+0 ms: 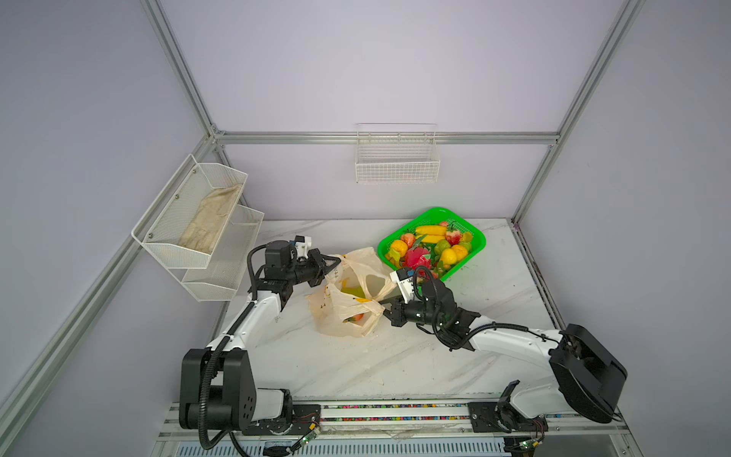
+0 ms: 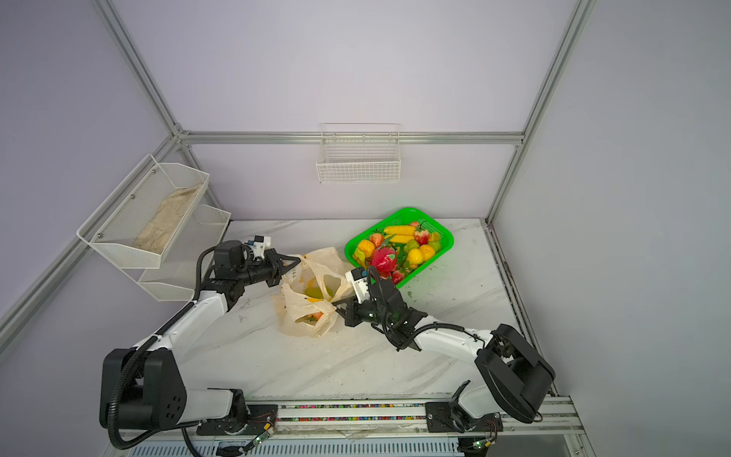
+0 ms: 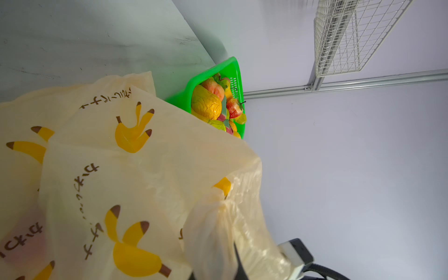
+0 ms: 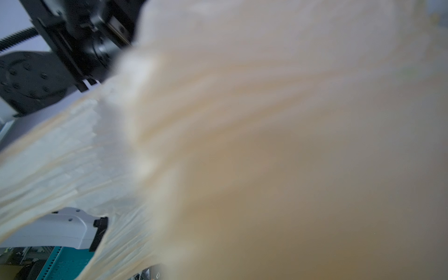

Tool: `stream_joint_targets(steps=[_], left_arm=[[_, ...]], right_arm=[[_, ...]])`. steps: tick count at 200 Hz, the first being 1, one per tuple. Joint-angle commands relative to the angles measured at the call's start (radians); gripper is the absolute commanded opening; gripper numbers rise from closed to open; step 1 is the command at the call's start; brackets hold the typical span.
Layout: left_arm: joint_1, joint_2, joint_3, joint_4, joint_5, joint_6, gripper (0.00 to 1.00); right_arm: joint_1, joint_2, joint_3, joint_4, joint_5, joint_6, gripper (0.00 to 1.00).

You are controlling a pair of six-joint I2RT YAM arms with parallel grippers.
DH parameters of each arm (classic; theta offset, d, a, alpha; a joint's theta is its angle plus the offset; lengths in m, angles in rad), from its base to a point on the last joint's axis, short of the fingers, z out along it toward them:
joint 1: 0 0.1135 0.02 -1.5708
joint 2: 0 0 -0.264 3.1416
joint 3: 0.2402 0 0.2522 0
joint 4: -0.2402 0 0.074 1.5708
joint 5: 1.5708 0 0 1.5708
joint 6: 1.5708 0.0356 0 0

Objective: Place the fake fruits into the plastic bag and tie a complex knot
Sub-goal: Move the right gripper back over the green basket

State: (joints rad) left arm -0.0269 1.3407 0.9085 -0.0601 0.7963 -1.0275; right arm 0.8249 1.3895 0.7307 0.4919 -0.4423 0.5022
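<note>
Bag: plastic bag lies open-mouthed between both arms, fake fruits inside.
Left gripper: clamped on the bag's far-left handle.
Right gripper: pinching its right edge.
Around: green basket of fruit, just beside, behind and to the right.
Left wrist: banana prints, basket beyond.
Right wrist: blurred bag plastic blocks nearly everything.

Left end effector closed; right end effector closed; both arms inward

1. In the right wrist view the bag is one blur, covering the right hand.
2. Plastic wraps the left hand, which is cut off by the edge.
3. Fruits inside show only dimly.
</note>
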Motion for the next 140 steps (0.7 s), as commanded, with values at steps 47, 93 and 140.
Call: stream_joint_targets(steps=[47, 93, 140], left_arm=[[0.027, -0.073, 0.193, -0.231, -0.107, 0.250, 0.05], [0.048, -0.055, 0.194, -0.217, -0.143, 0.202, 0.00], [0.103, -0.093, 0.107, -0.113, -0.158, 0.138, 0.00]], right_arm=[[-0.047, 0.015, 0.093, -0.045, 0.034, -0.019, 0.01], [-0.173, 0.031, 0.144, -0.185, -0.017, -0.105, 0.17], [-0.291, -0.096, 0.198, -0.414, 0.005, -0.243, 0.45]])
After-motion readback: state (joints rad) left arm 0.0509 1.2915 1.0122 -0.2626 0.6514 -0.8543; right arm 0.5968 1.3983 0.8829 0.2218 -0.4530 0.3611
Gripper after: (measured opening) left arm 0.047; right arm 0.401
